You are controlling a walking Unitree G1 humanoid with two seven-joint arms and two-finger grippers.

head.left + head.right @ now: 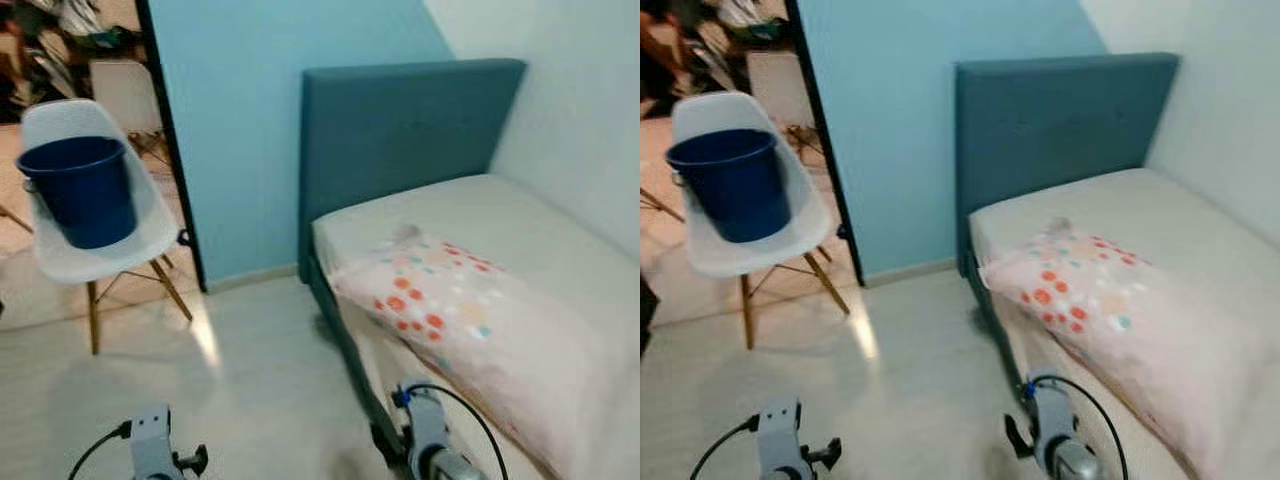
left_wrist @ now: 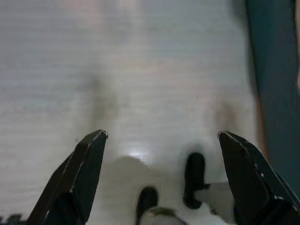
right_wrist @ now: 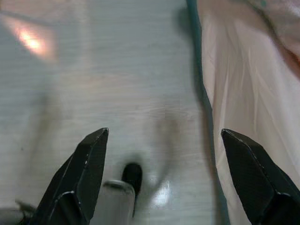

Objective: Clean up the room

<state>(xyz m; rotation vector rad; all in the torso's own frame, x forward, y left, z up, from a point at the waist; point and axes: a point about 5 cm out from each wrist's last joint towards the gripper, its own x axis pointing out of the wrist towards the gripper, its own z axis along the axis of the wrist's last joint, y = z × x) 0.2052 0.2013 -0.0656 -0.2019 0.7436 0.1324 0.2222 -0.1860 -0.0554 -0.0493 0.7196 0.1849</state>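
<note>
Both claws are just hanging low w/ fingers spread wide apart, nothing between them. Left gripper is over bare pale floor, and its wrist cam catches the teal bed base along one edge. Right gripper hangs over the floor right beside the bed, pink sheet draping down next to it. From the head cam you only see the wrist ends of the arms, at approx 7 and 5 o'clock.

Room stuff: bed w/ a teal headboard runs from about 1 to 4 o'clock. A pillow w/ a pale pink case and orange/teal dots lies on the mattress edge nearest the robot, at approx 3-4 o'clock, one corner poking past the side. Over at 10 o'clock there's a white chair on wooden legs w/ a dark blue bucket sitting on the seat, upright. Behind it is a doorway w/ more clutter, too blurry to make out. Light blue wall sits at 12.
</note>
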